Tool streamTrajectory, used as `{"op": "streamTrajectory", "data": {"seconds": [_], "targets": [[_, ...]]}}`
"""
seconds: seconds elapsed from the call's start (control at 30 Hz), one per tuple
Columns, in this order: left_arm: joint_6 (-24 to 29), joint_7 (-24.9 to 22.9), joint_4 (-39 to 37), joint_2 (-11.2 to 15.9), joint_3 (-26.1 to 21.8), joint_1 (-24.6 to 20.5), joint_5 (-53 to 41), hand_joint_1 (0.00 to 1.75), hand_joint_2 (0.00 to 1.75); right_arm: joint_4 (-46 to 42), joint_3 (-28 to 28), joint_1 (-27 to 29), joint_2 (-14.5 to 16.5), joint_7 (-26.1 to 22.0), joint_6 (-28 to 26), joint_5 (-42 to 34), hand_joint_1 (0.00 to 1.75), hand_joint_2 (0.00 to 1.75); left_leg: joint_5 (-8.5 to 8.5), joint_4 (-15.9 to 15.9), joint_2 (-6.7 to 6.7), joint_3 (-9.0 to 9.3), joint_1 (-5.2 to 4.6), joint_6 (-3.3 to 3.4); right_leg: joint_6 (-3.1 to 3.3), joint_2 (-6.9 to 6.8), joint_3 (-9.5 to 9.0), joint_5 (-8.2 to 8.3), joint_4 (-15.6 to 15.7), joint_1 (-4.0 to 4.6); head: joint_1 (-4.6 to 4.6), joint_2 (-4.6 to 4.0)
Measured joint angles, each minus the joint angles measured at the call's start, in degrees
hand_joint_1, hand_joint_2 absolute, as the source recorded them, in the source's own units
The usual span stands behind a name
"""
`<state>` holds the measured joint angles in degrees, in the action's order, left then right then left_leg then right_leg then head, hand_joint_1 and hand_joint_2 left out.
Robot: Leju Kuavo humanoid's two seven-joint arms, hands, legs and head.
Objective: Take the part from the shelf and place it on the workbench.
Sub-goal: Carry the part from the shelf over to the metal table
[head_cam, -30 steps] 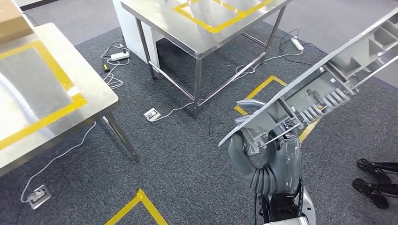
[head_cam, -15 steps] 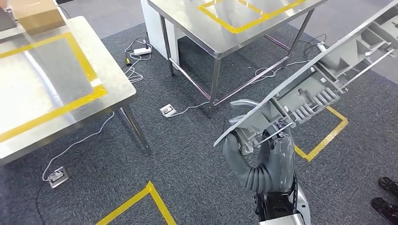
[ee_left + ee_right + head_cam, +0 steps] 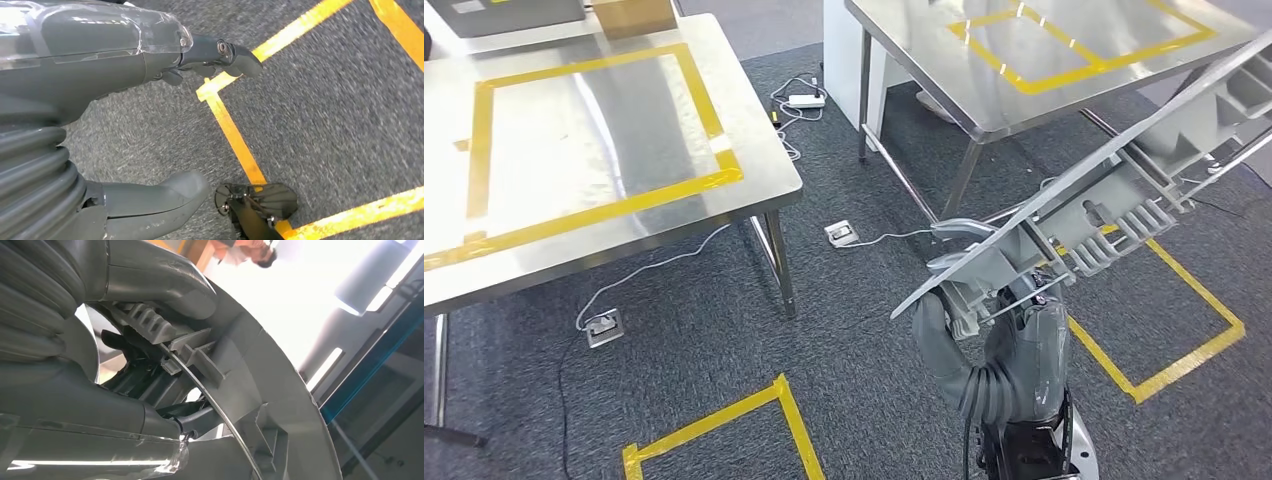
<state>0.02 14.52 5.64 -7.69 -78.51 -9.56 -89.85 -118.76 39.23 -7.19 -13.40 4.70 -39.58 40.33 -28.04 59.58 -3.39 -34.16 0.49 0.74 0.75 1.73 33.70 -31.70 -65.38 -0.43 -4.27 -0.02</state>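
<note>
Part in our right hand: a long grey moulded panel, its long axis running from the hand at about 5 o'clock in our head view up toward 2 o'clock, far end raised and tilted. We see a smooth flat face on top, and ribs, slotted tabs and a thin metal rod underneath. Our right wrist view shows thumb and fingers wrapped around its ribbed lower edge. Our left hand hangs over grey carpet, fingers apart, holding nothing. At 10 o'clock stands a steel workbench marked with a yellow tape rectangle, a cardboard box at its far edge. At 1 o'clock stands a second taped steel table, partly behind the part. Cables and floor sockets lie between them; yellow tape squares mark the carpet.
</note>
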Motion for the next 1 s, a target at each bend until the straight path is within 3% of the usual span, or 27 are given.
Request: {"op": "streamTrajectory", "data": {"seconds": [0.03,0.1,0.17,0.23,0.3,0.37,0.4,0.43,0.5,0.57,0.63,0.77,1.0], "targets": [[0.0,0.0,0.0,-0.1,0.0,0.0,0.0,0.0,1.75,0.0,0.0,0.0,0.0,0.0,0.0,0.0,1.75,1.75,0.08,0.0,-0.7,-0.06,0.0,-0.09,0.6,1.08,-1.27,1.43,3.2,0.16,0.05,0.0],[0.0,-0.2,0.0,-0.3,0.0,-0.1,0.0,0.0,1.75,-0.1,0.0,-0.2,0.0,0.0,0.0,0.0,1.75,1.75,0.4,0.0,-1.86,-0.52,0.23,-0.57,1.26,2.18,-2.51,2.05,6.4,0.46,0.06,0.0],[0.0,-0.5,0.0,-0.3,0.0,0.1,0.0,0.0,1.75,-0.1,0.0,-0.4,0.0,0.0,0.0,0.0,1.75,1.75,0.7,-0.1,-2.39,-0.99,0.42,-1.24,1.1,1.12,-2.9,2.26,7.5,0.44,-0.17,0.0],[0.1,-0.8,0.0,-0.3,0.0,0.2,0.0,0.0,1.75,-0.2,0.0,-0.6,0.0,0.0,-0.1,0.0,1.75,1.75,-0.62,1.5,0.22,-1.95,0.16,-1.75,0.95,-0.13,-3.31,2.93,8.7,0.18,0.28,0.0],[0.1,-0.9,0.0,-0.2,0.0,0.1,0.0,0.0,1.75,-0.2,0.0,-0.6,0.0,0.0,-0.2,0.0,1.75,1.75,-4.12,7.1,3.16,-4.54,0.11,-2.18,1.02,-1.5,-3.47,3.3,9.3,0.12,1.12,0.0],[0.1,-0.9,0.0,-0.2,0.0,0.1,0.0,0.0,1.75,-0.3,0.1,-0.6,0.0,0.0,-0.3,0.0,1.75,1.75,-6.63,13.1,3.5,-7.12,0.47,-2.67,1.04,-2.85,-3.4,3.29,9.3,0.13,1.66,0.0],[0.1,-0.9,0.0,-0.2,0.0,0.1,0.0,0.0,1.75,-0.3,0.1,-0.5,0.0,-0.1,-0.3,0.0,1.75,1.75,-6.43,13.9,3.53,-7.29,0.61,-2.89,0.95,-3.32,-3.38,3.22,9.2,0.11,1.86,0.0],[0.1,-0.9,0.0,-0.2,0.0,0.2,0.0,0.0,1.75,-0.3,0.1,-0.5,0.0,-0.2,-0.3,-0.1,1.75,1.75,-5.33,12.8,3.62,-6.5,0.74,-3.06,0.78,-3.7,-3.37,3.12,9.1,0.07,2.04,0.0],[0.1,-0.8,0.0,-0.1,0.0,0.2,0.0,0.0,1.75,-0.3,0.0,-0.5,0.0,-0.8,-0.3,-0.8,1.75,1.75,-2.18,5.8,4.06,-2.44,0.89,-3.09,0.19,-4.2,-3.34,2.72,8.5,0.02,2.32,0.0],[0.2,-0.6,0.0,-0.1,0.0,0.2,0.0,0.0,1.75,-0.3,-0.2,-0.6,0.1,-1.6,-0.4,-1.6,1.75,1.75,-0.81,0.6,4.42,0.44,0.75,-2.45,-0.54,-4.54,-3.09,2.3,7.8,0.14,2.49,0.0],[0.2,-0.5,0.0,-0.1,0.0,0.3,0.0,0.0,1.75,-0.3,-0.4,-0.7,0.2,-2.1,-0.4,-2.2,1.75,1.75,-0.88,-0.3,4.47,0.72,0.57,-1.79,-0.69,-4.57,-2.87,2.03,7.4,0.19,2.46,0.0],[0.3,-0.3,0.0,-0.3,0.0,0.3,0.0,0.0,1.75,-0.6,-1.4,-0.7,0.2,-3.5,-0.4,-3.9,1.75,1.75,-0.95,-0.3,4.44,0.78,0.37,-1.52,0.2,-4.49,-3.07,2.01,7.6,0.03,1.92,0.0],[0.3,-0.4,0.0,-0.6,0.0,0.3,0.0,0.0,1.75,-1.3,-2.4,-0.7,0.3,-4.6,-0.5,-4.9,1.75,1.75,-1.1,-0.3,4.36,0.77,-0.02,-0.96,-0.51,-4.44,-3.21,2.29,8.1,-0.25,0.98,0.0]]}}
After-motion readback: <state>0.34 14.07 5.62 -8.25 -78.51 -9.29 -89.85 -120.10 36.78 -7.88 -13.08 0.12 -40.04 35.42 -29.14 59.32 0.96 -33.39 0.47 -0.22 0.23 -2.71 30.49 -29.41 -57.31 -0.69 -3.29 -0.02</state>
